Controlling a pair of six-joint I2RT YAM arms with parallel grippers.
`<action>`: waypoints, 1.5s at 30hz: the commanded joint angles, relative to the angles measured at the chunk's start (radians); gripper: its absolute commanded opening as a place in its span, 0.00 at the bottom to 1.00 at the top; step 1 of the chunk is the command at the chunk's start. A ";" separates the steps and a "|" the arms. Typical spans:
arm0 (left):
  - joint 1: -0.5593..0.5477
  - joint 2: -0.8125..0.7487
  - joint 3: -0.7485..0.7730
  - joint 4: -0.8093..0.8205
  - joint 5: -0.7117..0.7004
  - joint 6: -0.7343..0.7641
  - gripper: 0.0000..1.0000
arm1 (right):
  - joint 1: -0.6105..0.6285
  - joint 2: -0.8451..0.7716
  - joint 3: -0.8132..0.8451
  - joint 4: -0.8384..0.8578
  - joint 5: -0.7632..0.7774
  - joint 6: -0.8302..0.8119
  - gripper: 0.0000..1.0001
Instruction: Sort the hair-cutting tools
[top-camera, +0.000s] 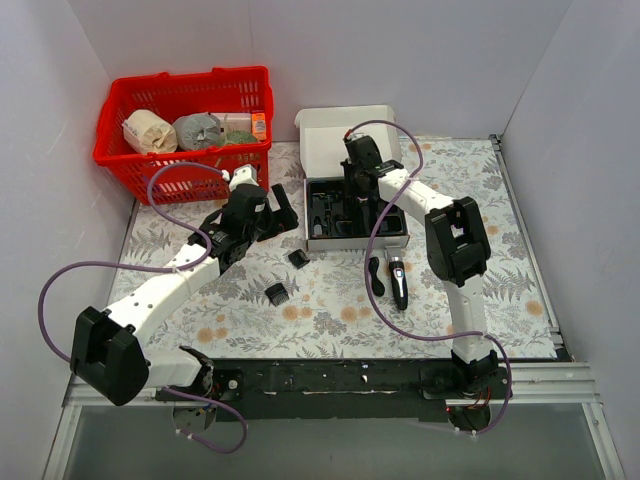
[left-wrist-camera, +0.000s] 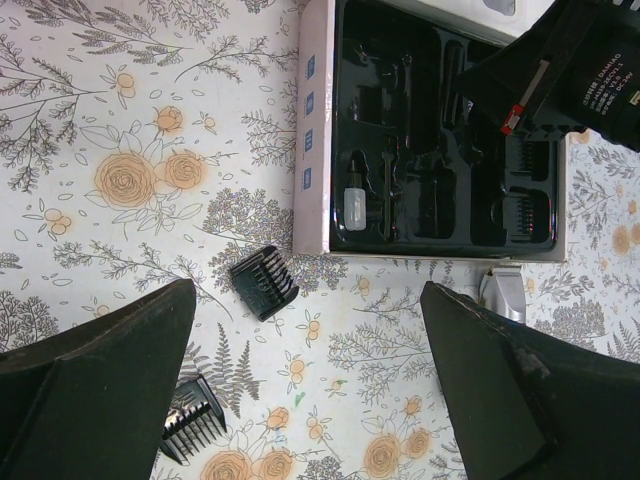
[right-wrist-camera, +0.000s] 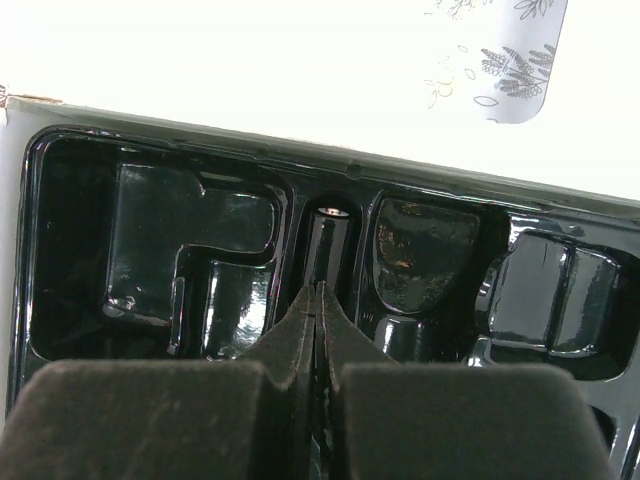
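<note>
1. The left claw (left-wrist-camera: 308, 290) is spread wide above the desk (top-camera: 330, 310) and holds nothing. It hangs just left of the kit box (top-camera: 345, 130).
2. Below its fingers lie two loose pieces. One comb attachment (left-wrist-camera: 264, 282) sits just beside the box's near corner, and a second comb attachment (left-wrist-camera: 192, 430) lies nearer the arm bases, partly hidden by the left finger.
3. The right claw (right-wrist-camera: 318, 290) is pressed together, tips touching, with nothing visible between them. It points down into the black tray (right-wrist-camera: 200, 230), over a narrow slot in the middle.
4. The hair clipper (top-camera: 398, 282) lies on the desk in front of the box, outside the tray, with its silvery head toward the box.
5. The cord (top-camera: 375, 275) lies just left of the clipper, also on the desk.
6. In the tray, a small clear bottle (left-wrist-camera: 355, 205) stands in a left-hand compartment. The toothed pieces in the right-hand compartments are too dark to make out clearly.
7. The red basket (top-camera: 180, 100) stands at the far left corner, well apart from the tools.
</note>
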 joint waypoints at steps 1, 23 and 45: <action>-0.002 -0.035 0.002 -0.017 -0.004 0.010 0.98 | 0.006 0.045 -0.018 0.000 0.009 -0.010 0.01; -0.002 -0.041 0.020 -0.034 -0.004 0.012 0.98 | 0.004 0.128 0.057 -0.028 0.038 -0.021 0.01; -0.002 -0.056 0.005 -0.031 -0.004 0.007 0.98 | 0.007 0.085 -0.041 0.012 0.044 -0.010 0.01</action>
